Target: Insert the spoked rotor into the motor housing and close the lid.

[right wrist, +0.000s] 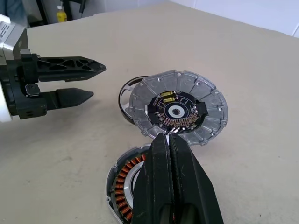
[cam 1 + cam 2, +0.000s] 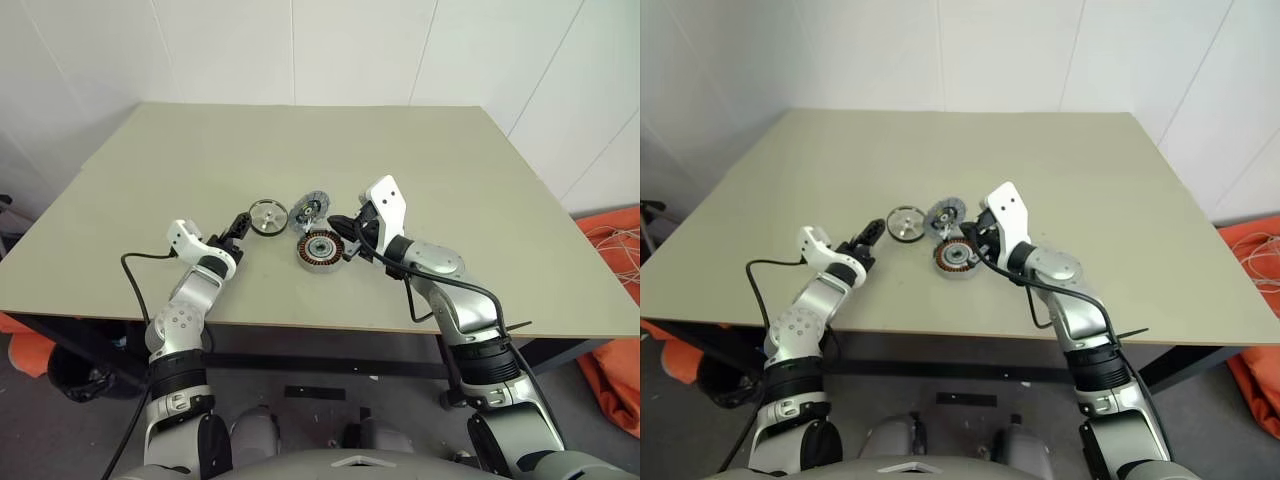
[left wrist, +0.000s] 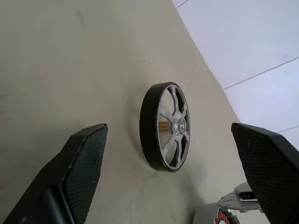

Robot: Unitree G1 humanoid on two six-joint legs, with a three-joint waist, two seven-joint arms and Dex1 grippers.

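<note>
From the right wrist, the closed black fingers [image 1: 173, 186] cover the middle of the round silver-walled motor housing with copper windings [image 1: 122, 186], whose lower part the frame edge cuts off. The flat silver lid disc with a dark circuit board [image 1: 180, 109] hides most of the black-rimmed spoked rotor [image 1: 124, 95] (only a sliver of rim shows behind).

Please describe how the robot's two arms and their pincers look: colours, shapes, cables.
Both arms are silver-grey with black joint bands and a white block at each wrist. A black cable loops beside each forearm. The left pincer and right pincer each have two black tapered fingers with textured pads.
</note>
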